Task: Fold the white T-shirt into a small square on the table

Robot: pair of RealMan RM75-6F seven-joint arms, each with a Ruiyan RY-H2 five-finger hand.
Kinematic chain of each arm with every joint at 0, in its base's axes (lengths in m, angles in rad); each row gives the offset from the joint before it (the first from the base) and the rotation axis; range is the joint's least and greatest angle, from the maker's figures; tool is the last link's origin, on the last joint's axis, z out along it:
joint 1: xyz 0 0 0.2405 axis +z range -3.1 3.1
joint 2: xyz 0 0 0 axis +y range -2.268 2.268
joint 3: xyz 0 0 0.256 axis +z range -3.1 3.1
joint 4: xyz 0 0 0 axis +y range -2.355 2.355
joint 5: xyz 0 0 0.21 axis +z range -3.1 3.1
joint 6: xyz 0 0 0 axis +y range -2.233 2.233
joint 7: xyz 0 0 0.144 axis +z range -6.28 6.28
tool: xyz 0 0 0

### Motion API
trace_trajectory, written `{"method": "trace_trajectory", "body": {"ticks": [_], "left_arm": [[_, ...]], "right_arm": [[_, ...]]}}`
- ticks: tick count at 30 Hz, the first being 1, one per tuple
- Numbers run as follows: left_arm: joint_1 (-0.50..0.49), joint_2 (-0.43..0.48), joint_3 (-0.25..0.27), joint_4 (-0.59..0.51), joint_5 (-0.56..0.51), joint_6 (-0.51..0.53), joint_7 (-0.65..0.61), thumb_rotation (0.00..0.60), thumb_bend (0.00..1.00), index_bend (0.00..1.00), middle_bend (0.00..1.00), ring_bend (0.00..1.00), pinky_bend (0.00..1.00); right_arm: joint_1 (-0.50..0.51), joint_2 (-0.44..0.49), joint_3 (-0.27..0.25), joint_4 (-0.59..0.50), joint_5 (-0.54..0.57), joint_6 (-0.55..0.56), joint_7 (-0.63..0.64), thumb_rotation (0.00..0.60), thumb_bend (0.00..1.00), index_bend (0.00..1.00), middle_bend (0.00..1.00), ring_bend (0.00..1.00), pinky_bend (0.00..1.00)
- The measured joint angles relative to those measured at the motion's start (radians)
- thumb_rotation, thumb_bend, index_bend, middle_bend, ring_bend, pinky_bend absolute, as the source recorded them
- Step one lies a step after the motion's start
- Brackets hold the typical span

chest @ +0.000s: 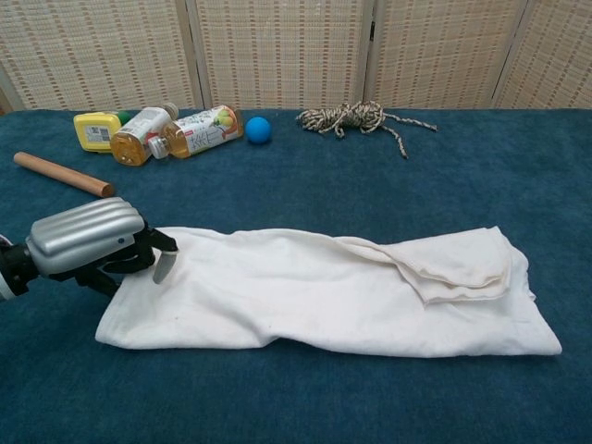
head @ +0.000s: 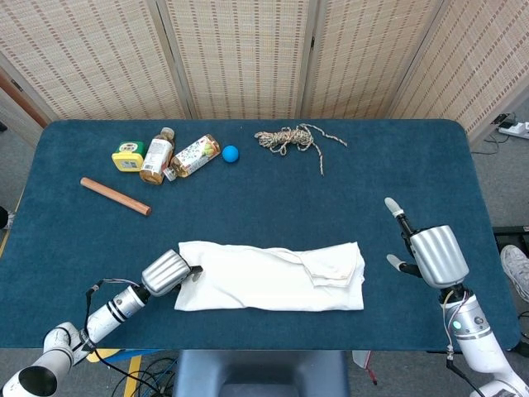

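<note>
White T-shirt (chest: 314, 296), folded into a long strip, is gripped at its end by the left hand's (chest: 85, 242) curled fingers (chest: 163, 265). The right hand (head: 431, 255) is held open, fingers spread, well apart from the cloth.
</note>
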Motion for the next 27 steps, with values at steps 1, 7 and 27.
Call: {"method": "trace_trajectory", "body": {"ticks": [1,7,27], "left_arm": [[0.000,0.002,-0.001,-0.004,-0.002,0.002,-0.001,0.600,0.53,0.70,0.99,0.93,1.00],[0.012,0.024,-0.006,-0.035,-0.010,0.022,-0.002,0.600,0.56,0.72,0.99,0.93,1.00],[0.118,0.220,-0.001,-0.143,-0.037,0.086,0.046,0.600,0.56,0.72,0.99,0.93,1.00]], "right_arm": [[0.000,-0.001,0.000,0.000,-0.001,0.001,0.001,0.600,0.12,0.00,0.86,0.93,1.00],[-0.001,-0.006,0.002,0.004,-0.007,0.006,0.008,0.600,0.12,0.00,0.86,0.93,1.00],[0.020,-0.035,0.012,-0.003,-0.033,0.002,0.002,0.600,0.12,0.00,0.86,0.93,1.00]]}}
